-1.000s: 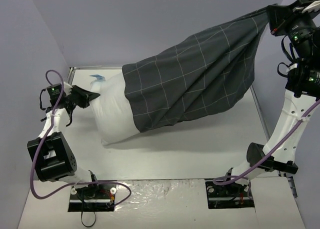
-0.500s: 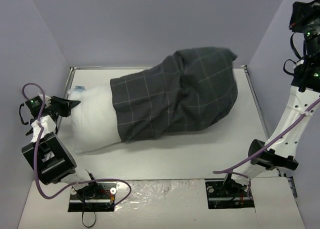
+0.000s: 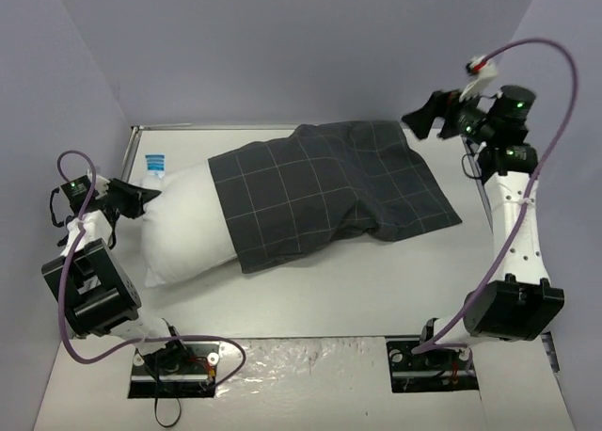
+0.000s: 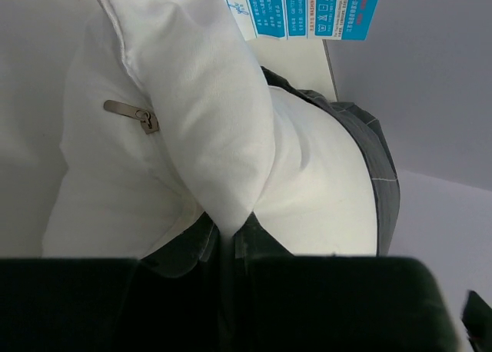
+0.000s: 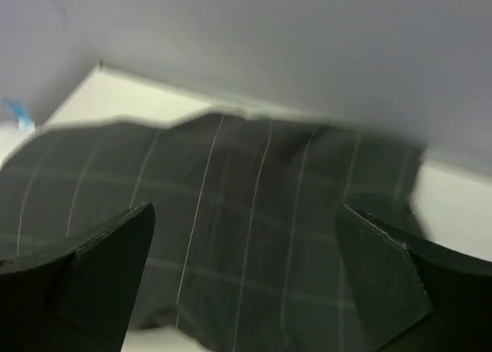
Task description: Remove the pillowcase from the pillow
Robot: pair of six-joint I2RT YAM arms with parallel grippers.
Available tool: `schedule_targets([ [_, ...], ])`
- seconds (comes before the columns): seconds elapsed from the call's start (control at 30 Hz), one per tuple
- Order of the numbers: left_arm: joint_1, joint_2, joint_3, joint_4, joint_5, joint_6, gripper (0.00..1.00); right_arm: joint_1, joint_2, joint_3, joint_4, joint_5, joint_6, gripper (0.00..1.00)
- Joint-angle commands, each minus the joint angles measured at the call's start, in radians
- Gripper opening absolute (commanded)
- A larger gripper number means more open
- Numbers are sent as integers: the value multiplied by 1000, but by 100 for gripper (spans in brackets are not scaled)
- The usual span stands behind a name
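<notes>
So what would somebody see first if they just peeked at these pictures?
Probably the big dark checked pillowcase across the middle of the table, covering the right part of a plump white pillow whose left end sticks out. Next, the left gripper pinching that white end, and the right gripper open in the air by the pillowcase's far right corner.

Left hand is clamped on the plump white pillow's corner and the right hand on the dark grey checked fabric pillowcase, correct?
Not the right hand: the right wrist view shows it open, holding nothing, the dark grey checked fabric pillowcase lying free beyond it. The left hand is clamped on a corner of the plump white pillow.
</notes>
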Motion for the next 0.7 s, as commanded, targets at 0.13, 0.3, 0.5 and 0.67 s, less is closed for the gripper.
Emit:
schedule_targets([
  [0.13, -39, -23, 32, -44, 41, 53, 2, 172, 57, -235, -367, -21, -438, 100],
  [0.3, -39, -31, 21, -60, 46, 65, 2, 294, -130, -468, -459, 123, -1126, 100],
  [0.5, -42, -40, 21, -61, 41, 59, 2, 304, -112, -577, -457, 198, -1395, 100],
  [0.67, -42, -48, 15, -64, 40, 59, 2, 344, 35, -583, -359, 287, -1366, 97],
])
